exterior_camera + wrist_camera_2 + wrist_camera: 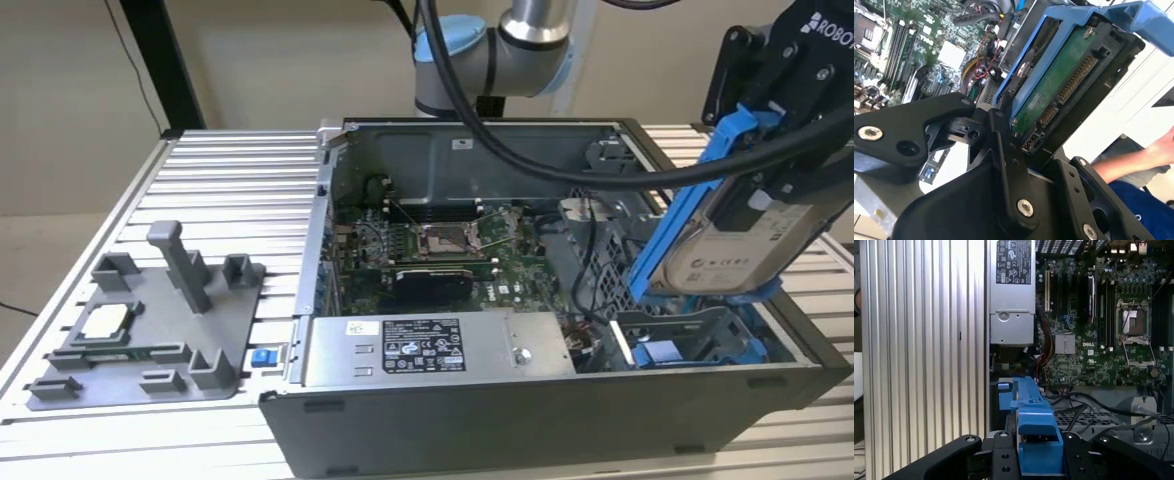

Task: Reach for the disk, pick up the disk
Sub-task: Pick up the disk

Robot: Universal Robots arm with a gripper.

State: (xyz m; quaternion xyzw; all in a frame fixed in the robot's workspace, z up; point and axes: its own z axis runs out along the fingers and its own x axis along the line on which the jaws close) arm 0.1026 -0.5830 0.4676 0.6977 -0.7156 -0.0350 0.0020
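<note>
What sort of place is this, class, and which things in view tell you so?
Probably a robotics test bench for computer assembly: an open computer case on a slotted metal table, a grey parts fixture beside it, and the gripper holding the disk.

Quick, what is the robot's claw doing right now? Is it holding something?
Gripper: shut on the disk, held tilted above the open computer case.
</note>
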